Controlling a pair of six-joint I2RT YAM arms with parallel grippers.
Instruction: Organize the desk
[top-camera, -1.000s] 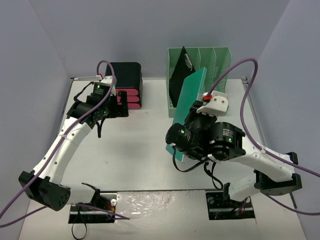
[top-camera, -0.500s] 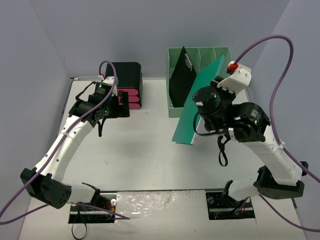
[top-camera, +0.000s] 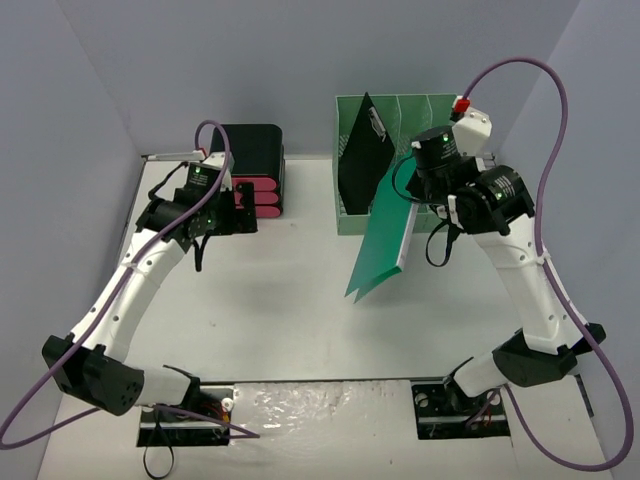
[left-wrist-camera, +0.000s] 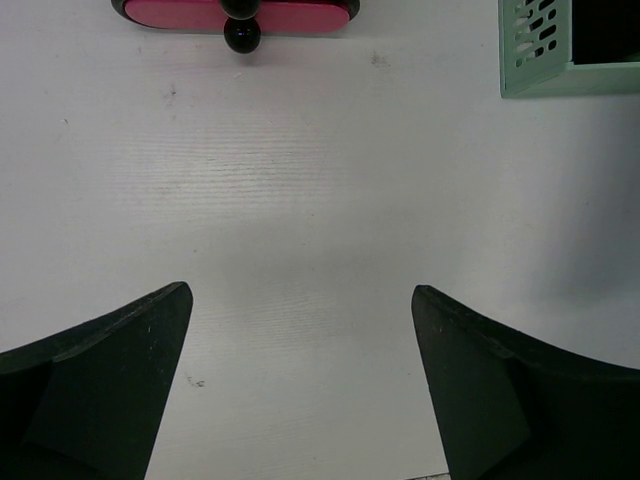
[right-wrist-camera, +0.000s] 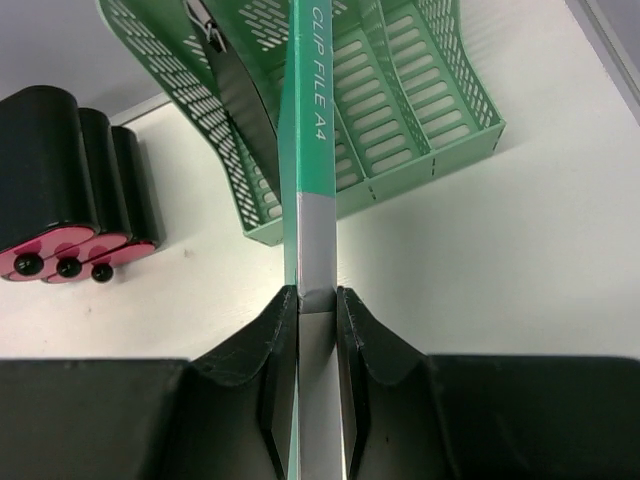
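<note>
Right gripper (right-wrist-camera: 317, 300) pinches the green clip file (right-wrist-camera: 303, 150) near its grey edge. One black finger presses on each side. It holds the file up on its thin edge, like a book. I think that is so the file can slide down into a slot.

The file hangs tilted in the air, just in front of the green file rack (top-camera: 440, 110). The rack stands at the back of the desk (top-camera: 290, 310), which is the big white top under everything. The file's low corner points down at the desk. I cannot tell if it touches.

A black clipboard (top-camera: 358, 160) stands in the rack's left slot. The slots to its right look free, so one of them is likely where the file goes. The file must line up with a slot first, or it may bump a wall.

Left gripper (left-wrist-camera: 300, 300) is wide open and holds nothing. It hovers over bare desk near the black and pink thing (top-camera: 255, 175) at the back left, well apart from the file, so it is not in the way.
</note>
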